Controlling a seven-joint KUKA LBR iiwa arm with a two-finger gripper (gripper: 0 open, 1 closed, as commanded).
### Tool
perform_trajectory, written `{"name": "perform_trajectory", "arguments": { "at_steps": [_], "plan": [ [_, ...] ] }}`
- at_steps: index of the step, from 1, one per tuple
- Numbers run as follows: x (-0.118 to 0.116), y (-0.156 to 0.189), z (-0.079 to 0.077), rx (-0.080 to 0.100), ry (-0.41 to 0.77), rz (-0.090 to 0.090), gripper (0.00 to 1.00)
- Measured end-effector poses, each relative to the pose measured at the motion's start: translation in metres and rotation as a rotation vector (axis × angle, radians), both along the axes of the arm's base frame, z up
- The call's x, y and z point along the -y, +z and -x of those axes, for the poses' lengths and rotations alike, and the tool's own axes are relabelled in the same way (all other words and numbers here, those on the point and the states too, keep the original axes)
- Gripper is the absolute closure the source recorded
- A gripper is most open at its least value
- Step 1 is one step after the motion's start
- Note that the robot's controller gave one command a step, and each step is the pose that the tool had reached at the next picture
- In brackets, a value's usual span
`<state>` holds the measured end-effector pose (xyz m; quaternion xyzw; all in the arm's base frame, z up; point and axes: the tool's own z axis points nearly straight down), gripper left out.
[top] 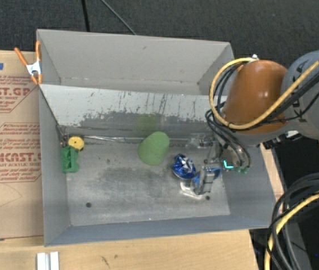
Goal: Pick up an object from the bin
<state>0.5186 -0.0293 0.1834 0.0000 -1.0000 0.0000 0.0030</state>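
In the camera view, the gripper (pixel 205 184) is seen low in the right, near part of the grey bin (pixel 120 198). It is placed just beside a blue and white crumpled thing (pixel 183 166) and over a small pale thing (pixel 191 191) on the bin floor. Which of the two is touched cannot be told, and neither can it be told whether the gripper is wide or narrow. A green rounded lump (pixel 153 148) lies near the centre, and a green and yellow toy (pixel 70 155) lies well apart at the left. The step in hand is judged to be the placing for the grasp. Next, a firm closing on one thing and a straight lift would be called for.
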Motion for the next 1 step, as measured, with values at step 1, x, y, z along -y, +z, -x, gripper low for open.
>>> {"name": "perform_trajectory", "arguments": {
  "at_steps": [1],
  "plan": [
    [0.0117, -0.1142, -0.0250, 0.013, 0.162, 0.000, 0.00]
  ]
}}
